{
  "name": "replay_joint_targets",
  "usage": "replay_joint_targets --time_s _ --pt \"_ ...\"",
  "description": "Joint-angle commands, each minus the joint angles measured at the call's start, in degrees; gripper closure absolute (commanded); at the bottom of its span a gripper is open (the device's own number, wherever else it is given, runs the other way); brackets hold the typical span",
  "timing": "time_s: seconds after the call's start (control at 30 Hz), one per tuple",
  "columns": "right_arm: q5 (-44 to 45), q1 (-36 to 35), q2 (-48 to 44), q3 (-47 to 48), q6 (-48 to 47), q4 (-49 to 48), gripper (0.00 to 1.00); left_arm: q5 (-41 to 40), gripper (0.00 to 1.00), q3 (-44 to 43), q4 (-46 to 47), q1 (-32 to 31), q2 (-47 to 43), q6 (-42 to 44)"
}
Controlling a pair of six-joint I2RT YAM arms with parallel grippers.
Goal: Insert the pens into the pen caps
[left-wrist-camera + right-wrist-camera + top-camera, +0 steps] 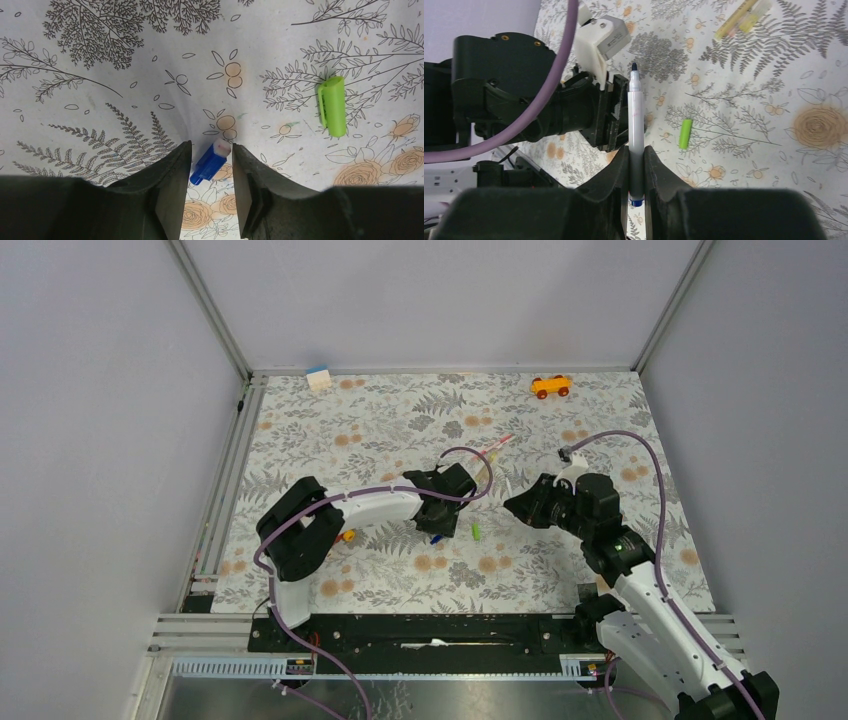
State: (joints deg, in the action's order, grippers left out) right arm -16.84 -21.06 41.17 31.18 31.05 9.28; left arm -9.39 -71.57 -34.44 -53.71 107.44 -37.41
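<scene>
Left gripper [211,148] open, fingers straddling blue cap [212,161] on surface [280,45]. Cap sits dead between them, touching neither. Long axis slanted; paler end, seemingly the mouth, points up-right, away from wrist. Left arm plainly nearer. Right gripper [636,150] clamped on white pen [635,115], dark tip out front, aimed toward back of table. Green cap [331,106] lies apart, off right. Likely next: close on blue cap, lift, turn mouth toward pen tip.

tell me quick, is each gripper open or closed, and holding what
Left gripper: open, one finger on each side of the blue cap, not gripping it.
Right gripper: closed on the white pen.
</scene>
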Motion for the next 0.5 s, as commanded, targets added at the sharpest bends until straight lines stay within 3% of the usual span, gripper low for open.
replay_joint_targets --time_s 0.0,0.2,0.47 --pt "-4.56 -0.3 0.67 0.82 3.09 -4.97 1.0 -1.43 0.59 -0.9 0.07 -0.2 -0.12 -0.72" --pt "-5.75 -0.3 1.22 1.44 6.77 -6.11 1.0 -0.94 0.6 -0.52 0.07 -0.21 -0.39 -0.28" --pt "0.56 -0.28 2.67 6.47 10.55 2.3 1.0 0.21 0.62 0.52 -0.47 -0.18 -1.08 -1.35"
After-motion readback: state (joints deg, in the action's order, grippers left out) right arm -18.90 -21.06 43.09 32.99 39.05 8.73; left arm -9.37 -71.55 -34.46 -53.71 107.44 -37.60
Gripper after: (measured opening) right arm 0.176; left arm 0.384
